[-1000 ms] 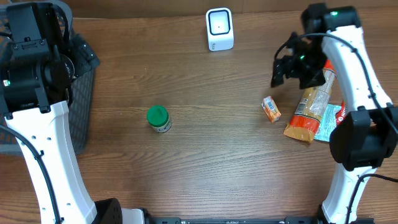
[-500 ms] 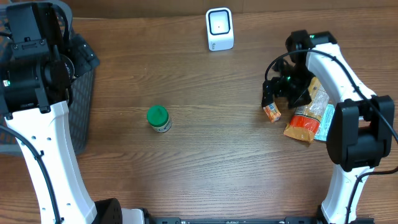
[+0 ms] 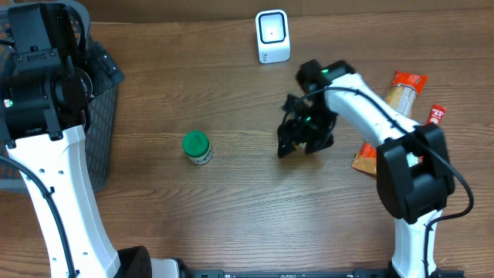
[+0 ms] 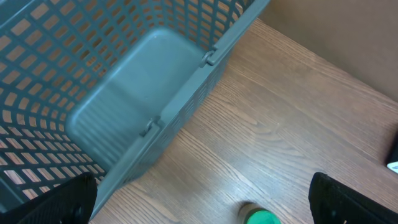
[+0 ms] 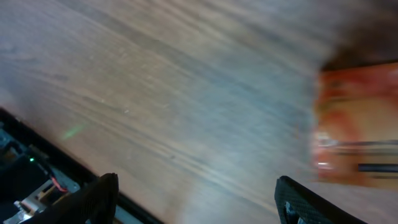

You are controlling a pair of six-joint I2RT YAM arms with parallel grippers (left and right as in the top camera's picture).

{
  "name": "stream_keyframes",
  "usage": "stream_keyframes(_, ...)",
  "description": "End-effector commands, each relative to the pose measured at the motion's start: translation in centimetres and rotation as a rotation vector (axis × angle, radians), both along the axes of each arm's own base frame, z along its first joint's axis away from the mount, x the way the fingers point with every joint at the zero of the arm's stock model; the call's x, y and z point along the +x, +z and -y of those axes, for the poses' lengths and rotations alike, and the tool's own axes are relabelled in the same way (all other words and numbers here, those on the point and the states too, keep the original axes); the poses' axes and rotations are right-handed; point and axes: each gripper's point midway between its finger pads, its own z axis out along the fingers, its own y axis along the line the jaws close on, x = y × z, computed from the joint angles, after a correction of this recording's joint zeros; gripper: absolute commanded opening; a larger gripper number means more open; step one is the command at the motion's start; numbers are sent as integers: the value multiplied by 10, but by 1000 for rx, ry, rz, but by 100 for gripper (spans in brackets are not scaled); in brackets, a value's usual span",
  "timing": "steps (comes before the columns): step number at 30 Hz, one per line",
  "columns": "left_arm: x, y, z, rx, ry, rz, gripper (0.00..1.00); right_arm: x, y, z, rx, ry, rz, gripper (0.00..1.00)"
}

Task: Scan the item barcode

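Observation:
The white scanner [image 3: 272,36] stands at the back of the table. A green-lidded jar [image 3: 197,147] stands left of centre and also shows in the left wrist view [image 4: 261,217]. My right gripper [image 3: 301,143] hovers low over the middle of the table, open, with only bare wood between its fingers [image 5: 196,193]. A blurred orange pack [image 5: 357,124] lies just outside its right finger. The small orange box cannot be made out in the overhead view. My left gripper [image 4: 205,211] is open beside the basket.
A grey mesh basket [image 3: 100,131] fills the left edge [image 4: 124,93]. An orange pasta bag [image 3: 405,89] and a red packet [image 3: 436,114] lie at the right, partly under the right arm.
My right arm swept left from above the pasta bag to the table's middle. The small orange box no longer shows in the overhead view. The left arm has not moved.

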Motion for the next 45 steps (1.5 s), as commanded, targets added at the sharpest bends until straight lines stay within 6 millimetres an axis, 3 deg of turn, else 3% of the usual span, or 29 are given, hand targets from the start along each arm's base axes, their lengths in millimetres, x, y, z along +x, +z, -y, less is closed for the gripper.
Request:
stream_keyframes(1,1,2,-4,15,6,-1,100,21,14,8,-25,-99,48,82)
stream_keyframes(5,1,2,-4,15,6,-1,100,35,20,27,-101,-197,83,81)
stream_keyframes(9,1,2,-4,15,6,-1,99,24,23,42,-143,-218,25,81)
stream_keyframes(11,1,2,-4,15,6,-1,100,22,21,51,-187,-215,21,75)
stream_keyframes(12,1,2,-4,15,6,-1,100,23,19,56,-213,-212,33,65)
stream_keyframes(13,1,2,-4,15,6,-1,100,25,17,61,-239,-209,51,41)
stream_keyframes(14,1,2,-4,15,6,-1,100,28,16,63,-254,-207,66,8)
stream_keyframes(15,1,2,-4,15,6,-1,100,31,15,64,-259,-208,79,4)
stream_keyframes(19,1,2,-4,15,6,-1,100,42,13,66,-281,-257,120,4)
stream_keyframes(25,1,2,-4,15,6,-1,100,55,8,96,-465,-348,199,4)
stream_keyframes(45,1,2,-4,15,6,-1,100,66,7,86,-430,-440,217,4)
